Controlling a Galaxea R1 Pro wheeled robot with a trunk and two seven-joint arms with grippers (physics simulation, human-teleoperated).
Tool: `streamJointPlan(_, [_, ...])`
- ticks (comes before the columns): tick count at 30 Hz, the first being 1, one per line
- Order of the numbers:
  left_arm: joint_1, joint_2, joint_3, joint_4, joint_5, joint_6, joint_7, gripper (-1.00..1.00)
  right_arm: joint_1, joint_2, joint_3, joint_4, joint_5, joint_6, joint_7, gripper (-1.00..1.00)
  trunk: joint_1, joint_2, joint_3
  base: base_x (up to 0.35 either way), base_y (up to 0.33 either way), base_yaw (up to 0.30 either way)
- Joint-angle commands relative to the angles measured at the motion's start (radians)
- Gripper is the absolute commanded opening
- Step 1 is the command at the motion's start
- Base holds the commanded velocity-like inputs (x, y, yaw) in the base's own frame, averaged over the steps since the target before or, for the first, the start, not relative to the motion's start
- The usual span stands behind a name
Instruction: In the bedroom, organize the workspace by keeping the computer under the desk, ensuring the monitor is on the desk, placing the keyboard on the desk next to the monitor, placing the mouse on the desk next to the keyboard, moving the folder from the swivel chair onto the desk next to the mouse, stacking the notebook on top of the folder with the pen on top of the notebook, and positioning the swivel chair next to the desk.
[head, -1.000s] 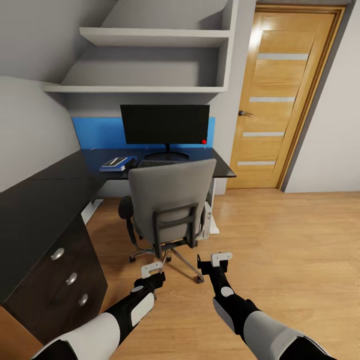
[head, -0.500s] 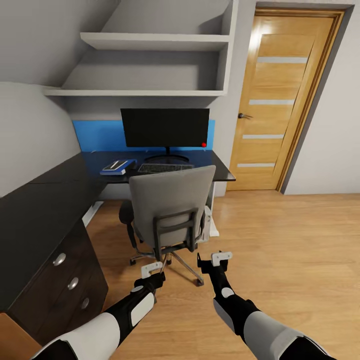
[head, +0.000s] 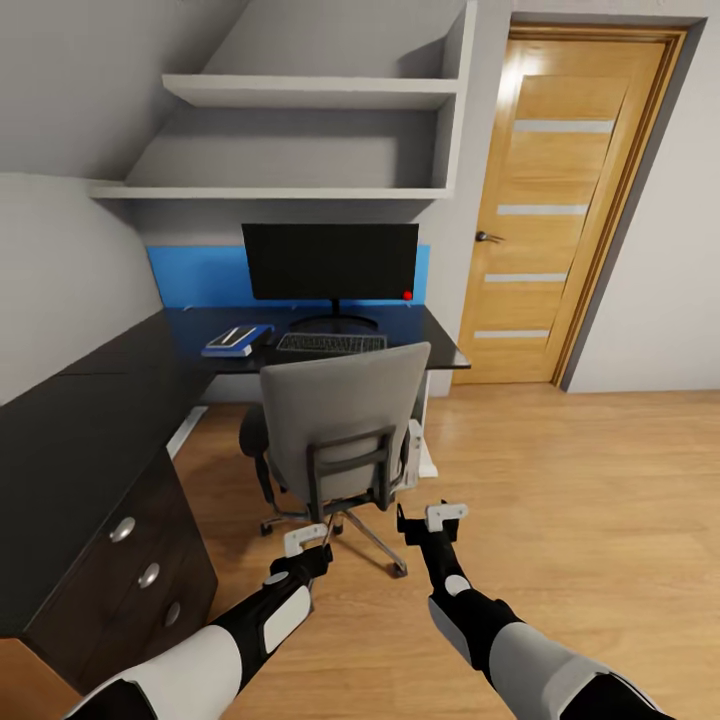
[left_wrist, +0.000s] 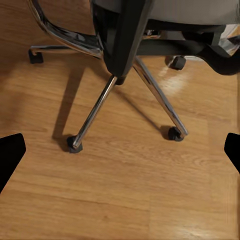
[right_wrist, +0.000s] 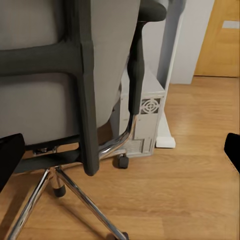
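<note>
One swivel chair (head: 340, 425) stands with its grey back toward the robot, just in front of the dark desk (head: 440, 345), and it serves as the landmark here. Beyond the chair, on the desk, sits one black monitor (head: 330, 262); one keyboard (head: 331, 343) lies on the desk between the monitor's foot and the chair's backrest. Left of the keyboard, also on the desk, lies one blue folder (head: 238, 339) with something pale on top of it, too small to identify. One computer (right_wrist: 145, 117) tower, pale grey, stands on the floor under the desk, just beyond the chair's right armrest. Whether a mouse lies on the desk cannot be made out. The chair's chrome legs (left_wrist: 92, 114) with black castors spread over the wooden floor (head: 560, 500). Two arms reach forward toward the chair: the left gripper (head: 303, 540) hangs low, near the chair's base, and the right gripper (head: 432, 518) is level with it, just right of the base. Both have their fingers spread apart with nothing between them, and neither touches the chair. Left of the chair runs a dark cabinet (head: 90, 500) with three round knobs. Above the monitor are two wall shelves (head: 300, 140), and right of the desk is one wooden door (head: 560, 200).
</note>
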Motion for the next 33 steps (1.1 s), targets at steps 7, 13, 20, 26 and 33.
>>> streamJointPlan(7, [0.0,-0.014,-0.01,0.048,0.01,-0.006,0.002,1.0,0.003,-0.008,0.005,0.01,-0.007,-0.019,-0.007,1.0,-0.027,0.049,0.021,0.0,0.0,0.0])
streamJointPlan(13, [0.0,-0.016,-0.008,0.166,0.01,-0.021,-0.004,1.0,0.025,-0.018,0.006,0.107,-0.007,-0.1,-0.007,1.0,-0.05,0.091,0.04,0.0,0.0,0.0])
streamJointPlan(20, [0.006,-0.011,-0.006,0.275,0.013,-0.153,-0.003,1.0,0.055,-0.016,0.008,0.224,-0.005,-0.196,-0.006,1.0,-0.077,0.14,0.062,0.0,0.0,0.0])
streamJointPlan(26, [0.056,0.015,-0.004,0.293,0.014,-0.189,-0.002,1.0,0.14,-0.02,0.006,0.245,-0.004,-0.217,-0.006,1.0,-0.1,0.182,0.081,0.0,0.0,0.0])
streamJointPlan(33, [0.155,0.038,-0.003,0.298,0.014,-0.203,-0.003,1.0,0.27,-0.022,0.005,0.256,-0.003,-0.213,-0.005,1.0,-0.127,0.231,0.103,0.0,0.0,0.0])
